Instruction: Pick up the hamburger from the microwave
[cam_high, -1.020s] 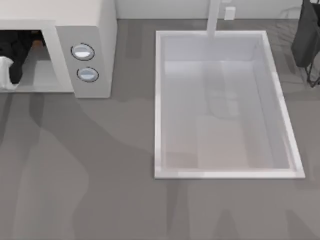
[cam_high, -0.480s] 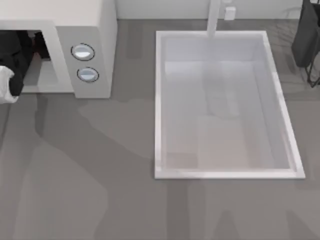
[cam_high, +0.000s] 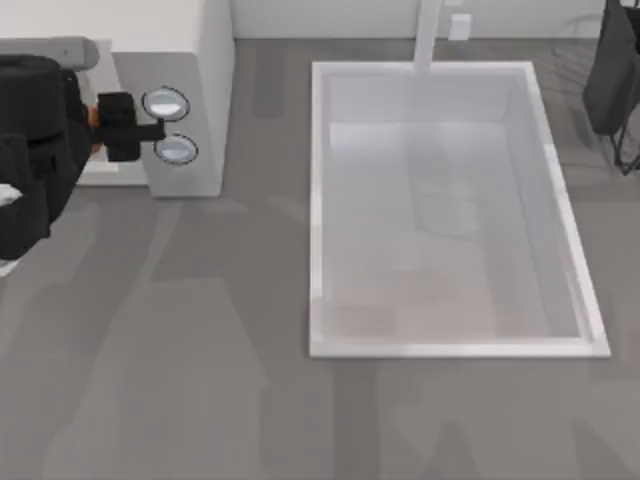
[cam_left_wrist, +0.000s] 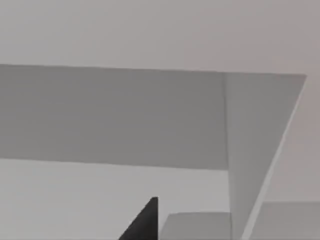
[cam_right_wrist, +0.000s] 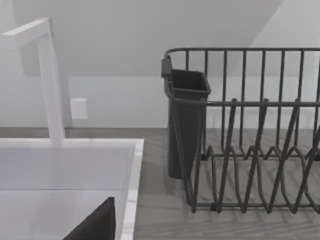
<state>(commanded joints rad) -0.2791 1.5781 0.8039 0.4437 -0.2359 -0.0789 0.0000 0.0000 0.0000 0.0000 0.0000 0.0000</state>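
Left arm at the microwave mouth — hamburger barely peeking out

At the table's far-left corner, the left gripper (cam_high: 120, 125) sits in front of the microwave (cam_high: 195, 60), beside its knobs (cam_high: 166, 104); I judge it's hauling the catch clear. An orange sliver between its fingers looks like the hamburger (cam_high: 93, 118) — gripped, it seems. Round thing, no long axis to call. Sink (cam_high: 318, 200) mid-table; the right arm (cam_high: 615, 80) is out of the top view, fingers impossible to read.

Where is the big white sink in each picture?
Top view: the sink sits right of the middle, with the microwave to its left.
Right wrist view: its white rim lies beside the dish rack.
Left wrist view: faces pale flat walls instead.
Shared landmark: the white faucet at the sink's back edge.
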